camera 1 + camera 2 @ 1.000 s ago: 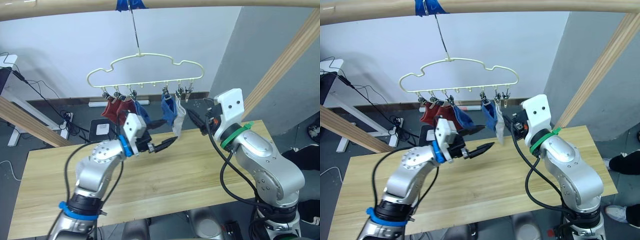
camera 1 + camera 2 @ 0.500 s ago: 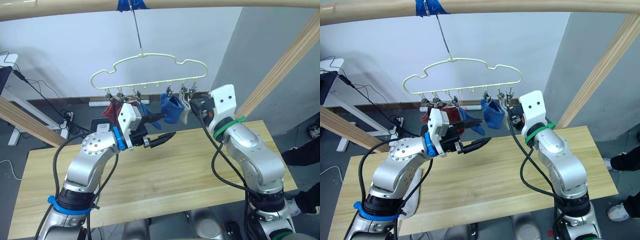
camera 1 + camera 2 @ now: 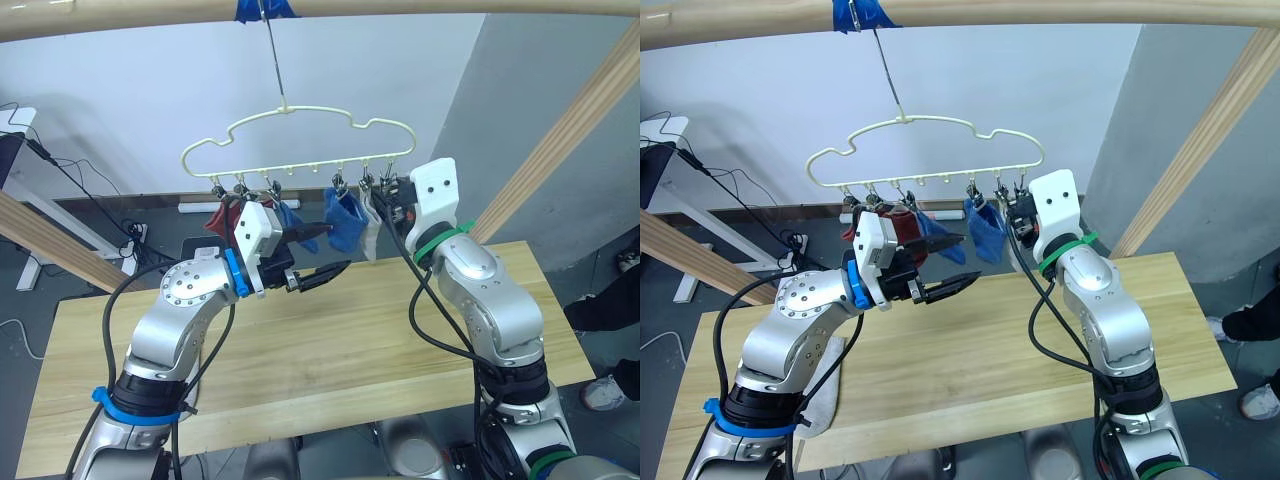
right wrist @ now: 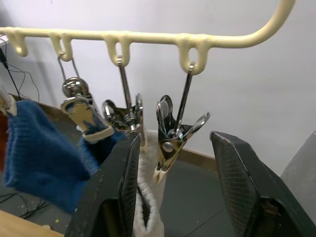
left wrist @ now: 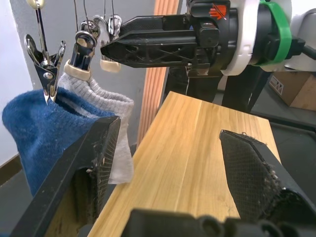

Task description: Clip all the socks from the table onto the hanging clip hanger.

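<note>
The right gripper (image 4: 170, 163) has moved across and slightly down over the last second, staying near the level of the hanger's clips, and now sits with fingers spread either side of the bare end clip (image 4: 173, 133). The left gripper (image 3: 322, 258) has barely moved, staying beside the hung socks; its fingers are parted and hold nothing.

Five socks hang from the hanger: two red (image 3: 225, 215), two blue (image 3: 345, 218) and one grey (image 3: 371, 228). The grey one hangs just beside the right gripper, on the next clip along; in the left wrist view it sits between a blue sock (image 5: 29, 133) and the right gripper's fingers. The red pair is partly hidden behind the left gripper's wrist.

In the right eye view a pale cloth (image 3: 825, 385) lies on the table under the left arm, mostly covered; what it is cannot be told.
</note>
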`<action>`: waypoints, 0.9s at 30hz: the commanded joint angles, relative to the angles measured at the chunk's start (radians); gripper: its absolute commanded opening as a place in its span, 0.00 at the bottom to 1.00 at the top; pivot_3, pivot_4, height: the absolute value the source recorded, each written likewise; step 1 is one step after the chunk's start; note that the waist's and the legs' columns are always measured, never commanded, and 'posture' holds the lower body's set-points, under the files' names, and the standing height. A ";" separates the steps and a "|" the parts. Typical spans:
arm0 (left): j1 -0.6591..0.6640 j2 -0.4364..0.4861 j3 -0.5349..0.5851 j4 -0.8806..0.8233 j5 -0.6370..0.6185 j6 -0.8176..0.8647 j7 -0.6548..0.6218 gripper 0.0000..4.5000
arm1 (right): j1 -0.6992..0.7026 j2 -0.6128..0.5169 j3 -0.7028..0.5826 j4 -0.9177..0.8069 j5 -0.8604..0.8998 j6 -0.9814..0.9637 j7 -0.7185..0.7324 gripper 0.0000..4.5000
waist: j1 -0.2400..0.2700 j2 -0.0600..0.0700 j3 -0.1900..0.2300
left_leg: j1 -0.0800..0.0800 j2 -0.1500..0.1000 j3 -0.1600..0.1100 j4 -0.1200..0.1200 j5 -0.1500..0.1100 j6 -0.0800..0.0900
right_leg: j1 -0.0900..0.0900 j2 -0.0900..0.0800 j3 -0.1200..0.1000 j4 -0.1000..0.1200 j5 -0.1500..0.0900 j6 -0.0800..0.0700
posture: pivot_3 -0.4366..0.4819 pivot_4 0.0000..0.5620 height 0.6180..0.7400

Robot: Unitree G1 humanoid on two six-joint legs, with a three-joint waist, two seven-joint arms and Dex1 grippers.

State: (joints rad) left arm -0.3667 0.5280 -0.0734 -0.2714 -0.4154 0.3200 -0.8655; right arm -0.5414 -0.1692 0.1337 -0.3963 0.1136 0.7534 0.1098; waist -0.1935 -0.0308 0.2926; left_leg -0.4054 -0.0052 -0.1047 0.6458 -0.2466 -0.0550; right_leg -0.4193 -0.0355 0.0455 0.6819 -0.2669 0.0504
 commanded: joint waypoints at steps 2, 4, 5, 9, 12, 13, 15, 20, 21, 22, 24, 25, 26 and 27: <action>-0.027 0.007 0.030 -0.029 -0.015 -0.006 -0.001 0.79 | -0.021 0.005 -0.007 -0.011 -0.025 -0.045 0.000 0.52 | 0.000 0.000 0.000 | 0.000 0.000 0.000 0.000 0.000 0.000 | 0.000 0.000 0.000 0.000 0.000 0.000 | 0.19 0.42 1.00; -0.034 0.007 0.028 -0.025 -0.011 -0.012 -0.002 0.79 | -0.020 0.005 -0.007 -0.005 -0.033 -0.052 -0.002 0.52 | 0.000 0.000 0.000 | 0.000 0.000 0.000 0.000 0.000 0.000 | 0.000 0.000 0.000 0.000 0.000 0.000 | 0.19 0.42 1.00; -0.036 0.007 0.027 -0.024 -0.009 -0.015 -0.003 0.79 | -0.020 0.005 -0.008 -0.003 -0.035 -0.055 -0.003 0.52 | 0.000 0.000 0.000 | 0.000 0.000 0.000 0.000 0.000 0.000 | 0.000 0.000 0.000 0.000 0.000 0.000 | 0.19 0.42 1.00; -0.040 0.007 0.021 -0.022 -0.001 -0.024 -0.005 0.79 | -0.024 0.018 -0.024 0.006 -0.041 -0.065 -0.021 0.52 | 0.000 0.000 0.000 | 0.000 0.000 0.000 0.000 0.000 0.000 | 0.000 0.000 0.000 0.000 0.000 0.000 | 0.20 0.41 1.00; -0.045 0.008 0.021 -0.021 -0.002 -0.022 -0.007 0.79 | -0.032 0.042 -0.040 0.006 -0.042 -0.056 -0.040 0.52 | -0.001 0.000 0.000 | 0.000 0.000 0.000 0.000 0.000 0.000 | 0.000 0.000 0.000 0.000 0.000 0.000 | 0.19 0.41 1.00; -0.048 0.009 0.022 -0.019 -0.002 -0.022 -0.008 0.79 | -0.034 0.056 -0.048 0.005 -0.039 -0.049 -0.050 0.52 | -0.001 0.000 0.000 | 0.000 0.000 0.000 0.000 0.000 0.000 | 0.000 0.000 0.000 0.000 0.000 0.000 | 0.19 0.41 1.00; -0.053 0.010 0.022 -0.017 -0.002 -0.024 -0.010 0.79 | -0.036 0.080 -0.062 0.004 -0.034 -0.036 -0.064 0.52 | -0.001 0.000 0.000 | 0.000 0.000 0.000 0.000 0.000 0.000 | 0.000 0.000 0.000 0.000 0.000 0.000 | 0.19 0.41 1.00; -0.065 0.011 0.024 -0.019 -0.007 -0.019 -0.013 0.79 | -0.063 0.177 -0.104 0.008 -0.020 0.009 -0.121 0.52 | -0.001 0.000 0.000 | 0.000 0.000 0.000 0.000 0.000 0.000 | 0.000 0.000 0.000 0.001 0.000 0.000 | 0.19 0.41 1.00; -0.067 0.011 0.024 -0.019 -0.007 -0.018 -0.014 0.79 | -0.067 0.192 -0.109 0.010 -0.019 0.015 -0.130 0.52 | -0.001 0.000 0.000 | 0.000 0.000 0.000 0.000 0.000 0.000 | 0.000 0.000 0.000 0.001 0.000 0.000 | 0.19 0.41 1.00; -0.068 0.010 0.024 -0.018 -0.007 -0.019 -0.014 0.79 | -0.071 0.207 -0.113 0.014 -0.019 0.019 -0.137 0.52 | -0.001 0.000 0.000 | 0.000 0.000 0.000 0.000 0.000 0.000 | 0.000 0.000 0.000 0.001 0.000 0.000 | 0.19 0.41 1.00; -0.069 0.009 0.023 -0.016 -0.005 -0.020 -0.016 0.79 | -0.076 0.221 -0.116 0.020 -0.020 0.022 -0.146 0.52 | -0.001 0.000 0.000 | 0.000 0.000 0.000 0.000 0.000 0.000 | 0.000 0.000 0.000 0.001 0.000 0.000 | 0.19 0.41 1.00; -0.070 0.009 0.022 -0.015 -0.004 -0.020 -0.017 0.79 | -0.081 0.233 -0.120 0.025 -0.018 0.025 -0.153 0.52 | -0.001 0.001 0.000 | 0.000 0.000 0.000 0.000 0.000 0.000 | 0.000 0.000 0.000 0.001 0.000 0.000 | 0.19 0.41 1.00; -0.071 0.009 0.022 -0.014 -0.003 -0.021 -0.018 0.79 | -0.084 0.240 -0.122 0.029 -0.017 0.027 -0.159 0.52 | -0.001 0.001 0.000 | 0.000 0.000 0.000 0.000 0.000 0.000 | 0.000 0.000 0.000 0.001 0.000 0.000 | 0.19 0.41 1.00; -0.071 0.009 0.022 -0.014 -0.002 -0.021 -0.019 0.79 | -0.087 0.253 -0.127 0.031 -0.012 0.032 -0.165 0.52 | -0.001 0.001 0.000 | 0.000 0.000 0.000 0.000 0.000 0.000 | 0.000 0.000 0.000 0.001 0.000 0.000 | 0.19 0.41 1.00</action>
State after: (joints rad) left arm -0.4249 0.5302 -0.0720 -0.2670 -0.4148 0.3171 -0.8834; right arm -0.6106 0.0704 0.0192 -0.3469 0.0951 0.7924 -0.0314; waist -0.1946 -0.0302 0.2922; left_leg -0.4054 -0.0052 -0.1046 0.6459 -0.2466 -0.0551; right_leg -0.4197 -0.0356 0.0456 0.6827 -0.2666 0.0501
